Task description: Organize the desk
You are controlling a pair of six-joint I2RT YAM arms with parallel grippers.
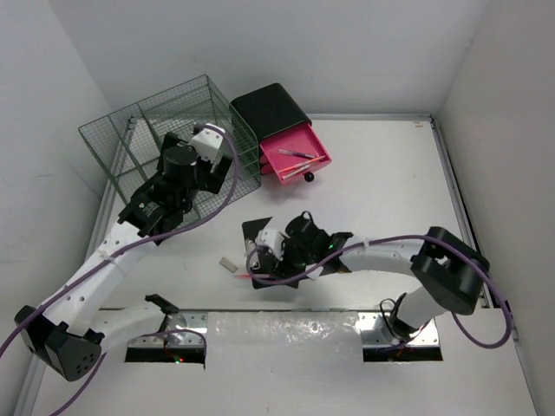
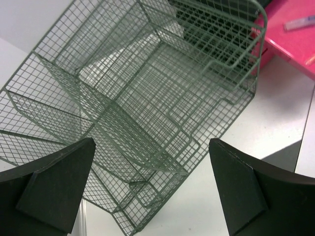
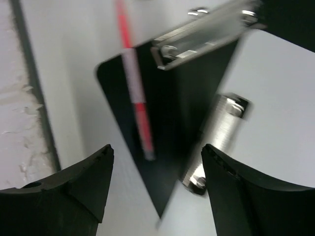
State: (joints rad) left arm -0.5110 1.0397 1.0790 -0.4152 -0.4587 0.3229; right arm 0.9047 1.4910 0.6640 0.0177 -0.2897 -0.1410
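Two tools, both spread open and gripping nothing: the left tool (image 2: 150,142) hangs just in front of the green wire-mesh rack (image 2: 147,88), and the right tool (image 3: 156,147) sits over a black clipboard (image 3: 172,113) near the middle of the surface (image 1: 390,191), which spans the whole top view under everything. Risks: the thin round pink-and-white pen (image 3: 134,88) lying on the clipboard could roll off if nudged, since the board looks smooth and hard. Fingers closing low might catch the board's thin edge and skid it across the matte white top. A shiny metal cylinder (image 3: 224,123) at the board's other edge (blurred, can't identify) could get knocked too. On the left, the open mesh could snag a fingertip, and the rack looks light enough to tip or slide. The pink plastic drawer (image 1: 299,159) stands pulled out, easy to bump.
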